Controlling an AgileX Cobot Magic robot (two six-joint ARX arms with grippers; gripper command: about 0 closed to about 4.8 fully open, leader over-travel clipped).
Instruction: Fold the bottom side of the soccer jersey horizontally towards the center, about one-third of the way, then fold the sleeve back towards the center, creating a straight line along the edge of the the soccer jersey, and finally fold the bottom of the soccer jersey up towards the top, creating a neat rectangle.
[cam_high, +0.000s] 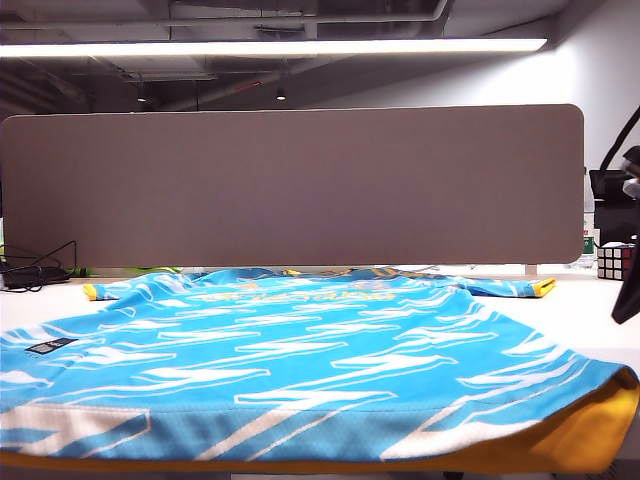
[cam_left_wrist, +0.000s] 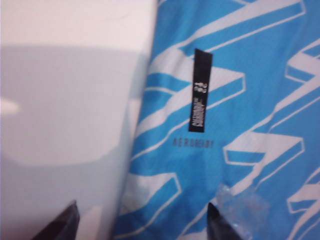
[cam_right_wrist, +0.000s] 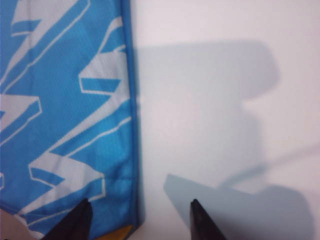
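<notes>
The soccer jersey (cam_high: 300, 360) lies spread flat on the white table (cam_high: 590, 310), sky-blue with white jagged streaks and a yellow lining along the near hem. The left wrist view shows my left gripper (cam_left_wrist: 144, 224) open, one dark fingertip over bare table and the other over the jersey (cam_left_wrist: 235, 125), straddling its side edge near a black label (cam_left_wrist: 201, 90). In the right wrist view my right gripper (cam_right_wrist: 141, 220) is also open and straddles the jersey's (cam_right_wrist: 65, 110) other side edge, close to a yellow-lined corner. Neither gripper holds anything.
A grey partition panel (cam_high: 290, 185) stands behind the table. At the far right sits a Rubik's cube (cam_high: 615, 262), and black cables (cam_high: 35, 270) lie at the far left. A dark shape (cam_high: 627, 290) hangs at the exterior view's right edge.
</notes>
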